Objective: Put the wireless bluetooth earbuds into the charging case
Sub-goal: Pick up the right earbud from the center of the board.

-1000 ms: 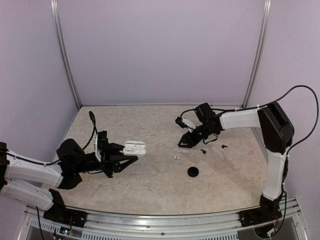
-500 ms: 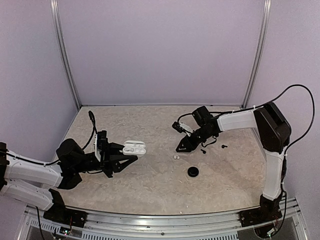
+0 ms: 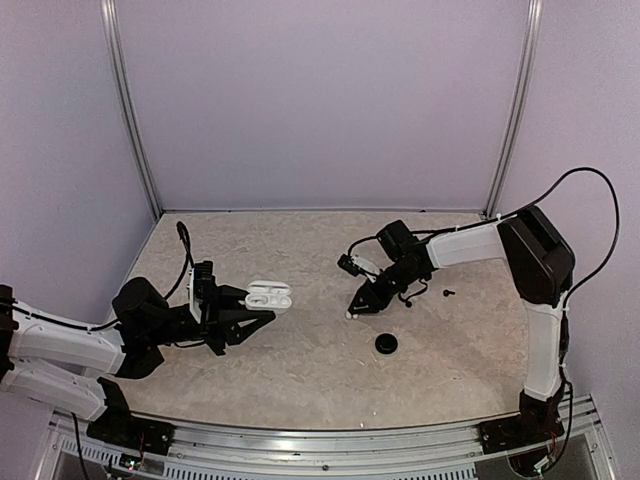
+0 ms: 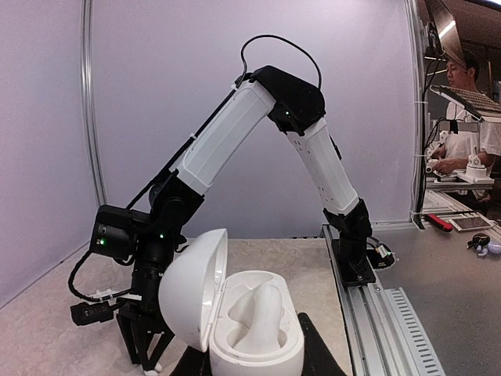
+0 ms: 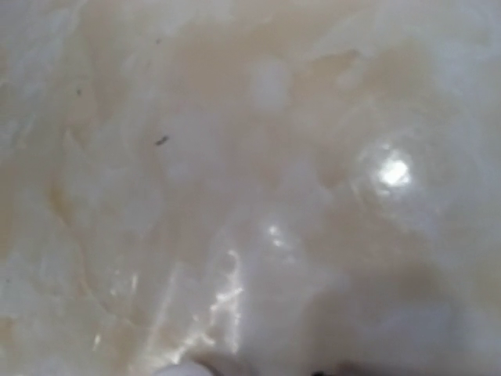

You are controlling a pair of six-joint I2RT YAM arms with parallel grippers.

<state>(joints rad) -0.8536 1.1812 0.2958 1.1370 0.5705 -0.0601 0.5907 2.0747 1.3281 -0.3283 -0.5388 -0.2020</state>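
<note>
Firmly clamped between the fingers of the left gripper (image 3: 260, 305), the charging case (image 3: 270, 294) is held with its hinged lid swung open and its white inside showing. To the right of the case, the wireless bluetooth earbuds (image 3: 349, 315) lie on the table (image 3: 300, 385). Only a white speck of them shows, at the downturned tips of the right gripper (image 3: 352, 311). Those jaws are still apart; the right wrist view is a blur of glossy surface.

The tabletop is pale beige, marbled and shiny with glare. A black round disc (image 3: 386, 343) rests right of the case and nearer the front, just past the earbuds. A small dark piece (image 3: 447, 294) lies farther right again.

Lavender panels close the cell behind and to both sides of the case, with aluminium posts (image 3: 130, 110) at the back corners and a metal rail (image 3: 330, 440) along the front edge. Open tabletop runs from the case to the back wall, and a narrower strip separates the case from the earbuds. Seen from the left wrist, a person (image 4: 462, 78) sits at a bench outside the cell.
</note>
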